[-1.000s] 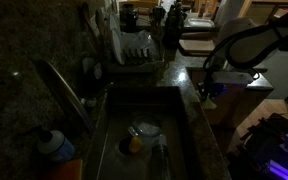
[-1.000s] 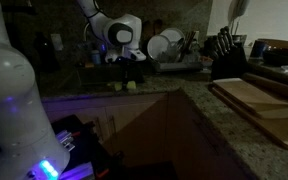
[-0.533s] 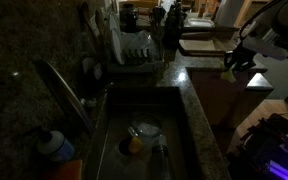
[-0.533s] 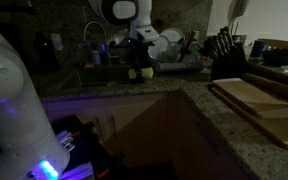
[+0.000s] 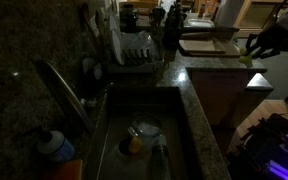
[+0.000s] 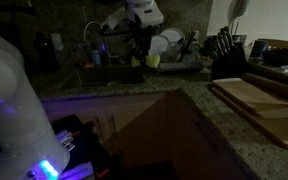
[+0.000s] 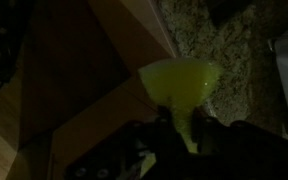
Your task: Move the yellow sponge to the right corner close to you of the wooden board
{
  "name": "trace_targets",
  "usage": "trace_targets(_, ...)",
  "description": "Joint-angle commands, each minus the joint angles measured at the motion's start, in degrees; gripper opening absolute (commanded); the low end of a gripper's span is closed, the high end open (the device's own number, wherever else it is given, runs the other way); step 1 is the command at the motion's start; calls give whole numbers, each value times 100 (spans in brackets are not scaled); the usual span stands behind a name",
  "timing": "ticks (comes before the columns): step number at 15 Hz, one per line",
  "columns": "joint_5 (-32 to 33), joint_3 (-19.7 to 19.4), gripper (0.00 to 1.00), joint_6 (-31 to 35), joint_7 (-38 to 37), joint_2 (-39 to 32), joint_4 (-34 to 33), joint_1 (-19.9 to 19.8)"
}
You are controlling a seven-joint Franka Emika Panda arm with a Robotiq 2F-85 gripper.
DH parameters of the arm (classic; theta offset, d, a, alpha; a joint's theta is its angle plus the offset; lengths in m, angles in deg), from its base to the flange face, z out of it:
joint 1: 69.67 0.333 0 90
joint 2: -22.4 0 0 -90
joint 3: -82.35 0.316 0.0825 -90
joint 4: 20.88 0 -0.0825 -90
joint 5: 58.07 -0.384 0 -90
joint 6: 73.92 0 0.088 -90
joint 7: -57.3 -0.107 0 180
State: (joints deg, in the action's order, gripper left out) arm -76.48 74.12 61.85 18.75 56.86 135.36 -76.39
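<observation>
Low centre of the wrist view, the gripper (image 7: 184,128) had its fingers (image 7: 212,135) pinching the yellow sponge (image 7: 182,82) around its middle, so the pad fanned out on each side of them. Sponge was airborne beside the speckled worktop (image 7: 224,50), probably carried high to clear the sink rim and rack in transit. Lower centre of an exterior view, the sink (image 5: 179,120) held a white dish (image 5: 145,129) and a yellow-orange item (image 5: 132,145). Dish rack (image 5: 134,50) behind it carried plates. Farthest along, the wooden board (image 6: 252,98) lay at the right of frame, well apart from the sponge. Carry looked about midway.
</observation>
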Motion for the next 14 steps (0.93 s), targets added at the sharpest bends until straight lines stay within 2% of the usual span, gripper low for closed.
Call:
trace_targets(1,149,284,5,500,-279,-558,-414,-560)
trace_targets(4,415,16,5,310,-695,-1147,-1311,-1137)
trace_targets(8,221,-642,5,-343,-843,-2318,-2509,-1430)
trace_targets(9,4,-799,5,-400,-781,-2670,-2667,-1364)
trace_targets(11,-189,-881,5,-643,-1025,-2922,-2713,-1320)
trace_targets(12,21,-871,21,-369,-805,-2487,-2427,-1340)
trace_targets(14,-65,-903,21,-413,-916,-2861,-2556,-1306)
